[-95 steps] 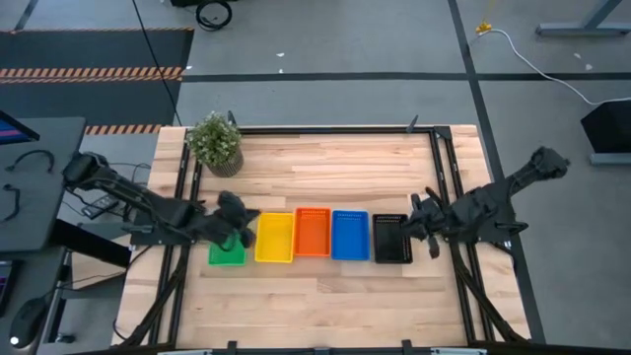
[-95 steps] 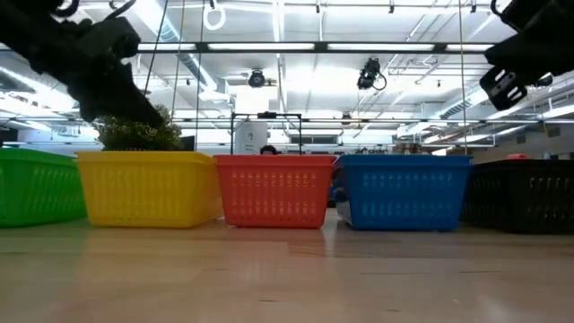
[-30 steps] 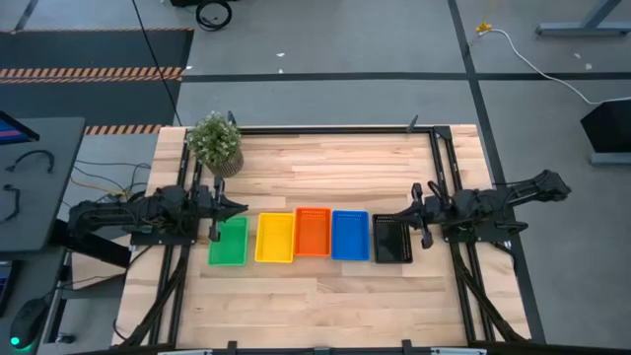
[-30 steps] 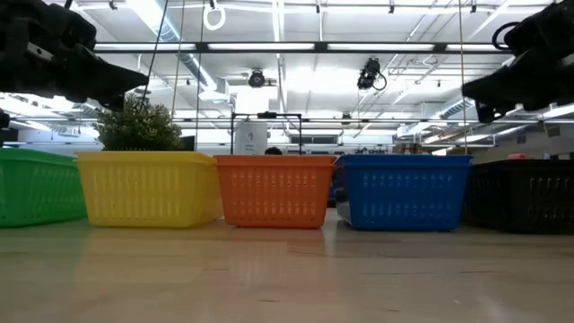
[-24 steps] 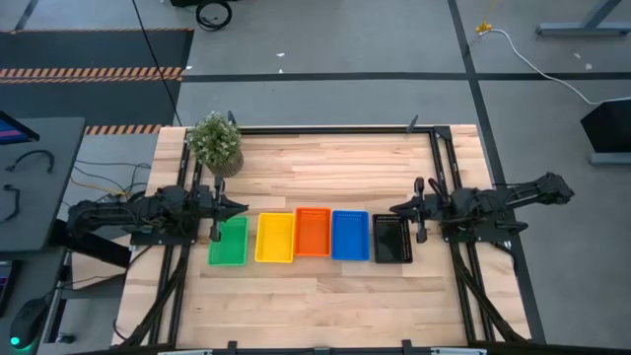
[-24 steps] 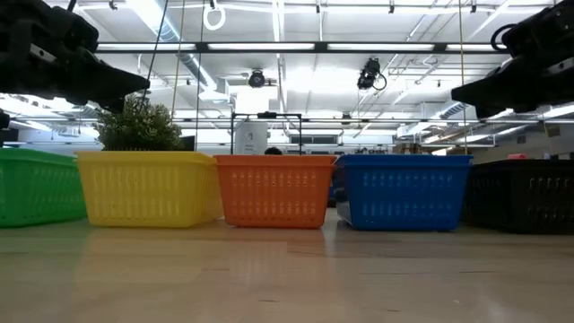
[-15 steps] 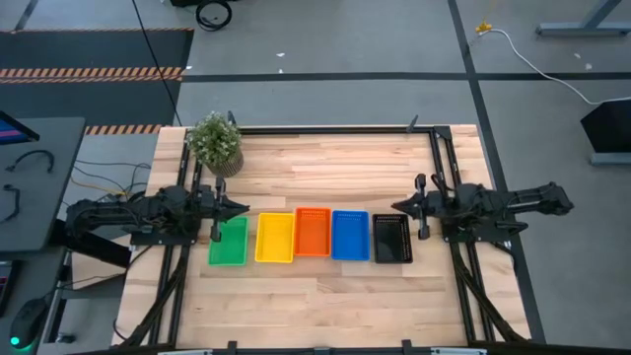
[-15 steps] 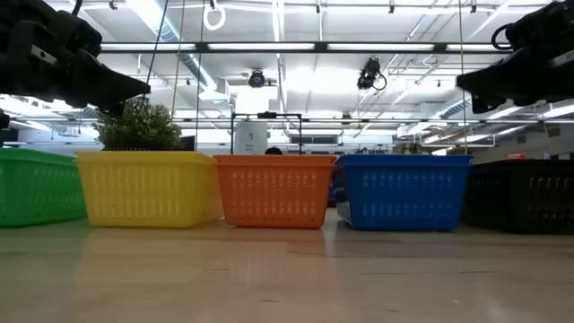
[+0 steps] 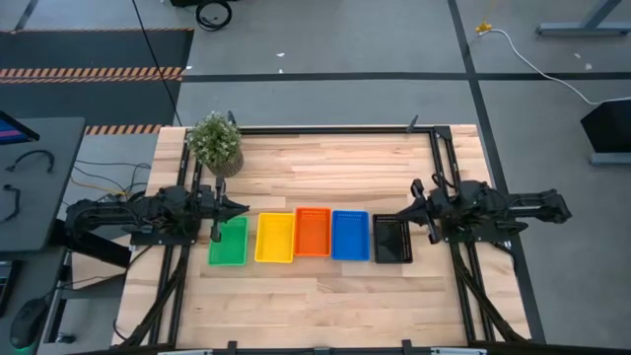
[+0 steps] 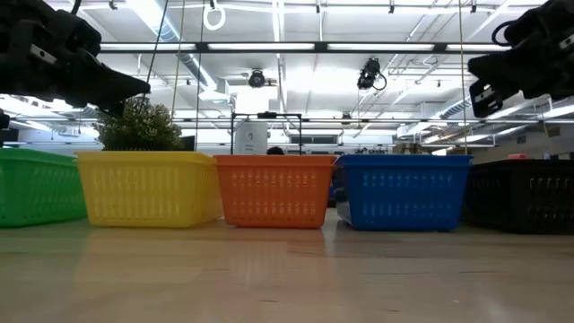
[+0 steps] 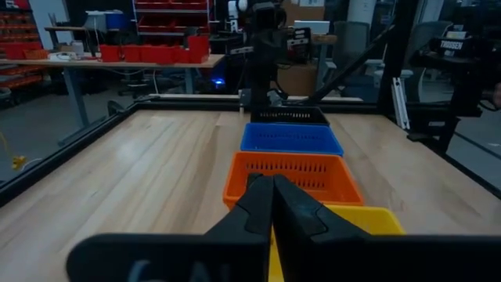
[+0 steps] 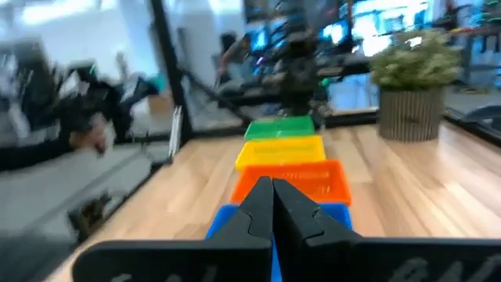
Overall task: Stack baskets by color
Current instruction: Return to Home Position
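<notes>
Five baskets stand in a row on the table, bottoms down: green [image 9: 228,242], yellow [image 9: 275,238], orange [image 9: 313,232], blue [image 9: 350,235] and black [image 9: 391,239]. My left gripper [image 9: 243,208] is shut and hangs level above the green basket's far end, pointing along the row; its wrist view shows the closed fingers [image 11: 272,184] with nothing between them. My right gripper [image 9: 404,212] is shut too and hangs level over the black basket's far right corner, pointing back along the row [image 12: 272,186]. Both grippers stay above the baskets' rims in the low view.
A potted green plant [image 9: 214,141] stands at the table's far left corner. A black frame [image 9: 325,129] runs along the far edge and both sides. Bare wood lies before and behind the row of baskets.
My right arm has swung round from a slant and now lies straight, with its gripper pointing toward the table's left edge. The left arm has swung straight too; all the baskets have kept their places.
</notes>
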`<state>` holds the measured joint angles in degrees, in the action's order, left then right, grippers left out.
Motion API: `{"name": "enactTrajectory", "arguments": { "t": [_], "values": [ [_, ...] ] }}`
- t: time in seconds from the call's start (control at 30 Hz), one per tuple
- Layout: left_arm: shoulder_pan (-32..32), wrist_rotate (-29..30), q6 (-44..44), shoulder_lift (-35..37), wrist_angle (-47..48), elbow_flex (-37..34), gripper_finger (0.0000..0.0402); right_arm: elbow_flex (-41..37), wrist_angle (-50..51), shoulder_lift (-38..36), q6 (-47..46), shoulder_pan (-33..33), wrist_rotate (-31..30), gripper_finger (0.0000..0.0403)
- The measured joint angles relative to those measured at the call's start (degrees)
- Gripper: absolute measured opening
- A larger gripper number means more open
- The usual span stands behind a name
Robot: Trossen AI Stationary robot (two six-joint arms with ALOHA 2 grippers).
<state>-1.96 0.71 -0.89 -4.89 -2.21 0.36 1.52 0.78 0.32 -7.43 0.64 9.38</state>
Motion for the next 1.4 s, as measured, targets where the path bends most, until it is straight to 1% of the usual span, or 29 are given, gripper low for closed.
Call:
{"name": "enactTrajectory", "arguments": {
  "t": [0.03,0.1,0.2,0.27,0.37,0.43,0.5,0.6,0.77,0.9,1.13,1.4],
  "values": [
    [0.0,0.0,0.01,0.0,0.0,0.0,0.0014,-0.94,-2.2,0.01,-1.52,0.3,-1.37,0.0002],
    [0.06,-0.38,0.02,0.0,-0.04,0.0,0.0016,-1.13,-2.05,0.13,-2.8,1.54,-5.72,0.0002],
    [0.37,-1.0,0.78,0.0,0.06,0.0,0.0016,-1.13,-2.15,0.15,-0.77,3.48,-12.55,0.0002],
    [0.65,-1.11,2.06,0.0,0.76,0.02,0.0012,-1.13,-2.43,0.15,1.38,4.22,-13.96,0.0002],
    [0.98,-1.16,3.93,0.0,0.9,0.02,0.0008,-1.13,-2.4,0.17,2.33,4.68,-13.58,0.0007],
    [0.96,-1.14,4.57,0.02,0.91,0.02,0.0007,-1.13,-2.36,0.36,1.12,4.74,-13.0,0.0011],
    [0.96,-0.4,4.31,0.0,1.04,0.02,0.0011,-1.13,-2.47,0.36,-0.29,4.74,-12.91,0.0014],
    [0.96,0.37,2.83,0.0,0.9,0.02,0.002,-1.13,-2.29,0.49,0.02,4.72,-12.81,0.0016],
    [0.96,0.59,2.73,0.0,-0.05,0.0,0.003,-1.13,-2.38,0.52,-0.1,4.72,-12.78,0.0014],
    [0.96,0.59,2.64,0.02,-2.23,0.0,0.003,-1.13,-2.38,0.52,-0.1,4.72,-12.78,0.0016],
    [0.96,0.67,2.61,0.0,-2.54,0.0,0.0021,-1.16,-2.4,0.52,-0.1,4.72,-12.78,0.0016],
    [0.96,0.74,2.6,0.0,-2.82,0.0,0.0032,-1.16,-2.4,0.52,-0.1,4.72,-12.78,0.0017]
  ]
}}
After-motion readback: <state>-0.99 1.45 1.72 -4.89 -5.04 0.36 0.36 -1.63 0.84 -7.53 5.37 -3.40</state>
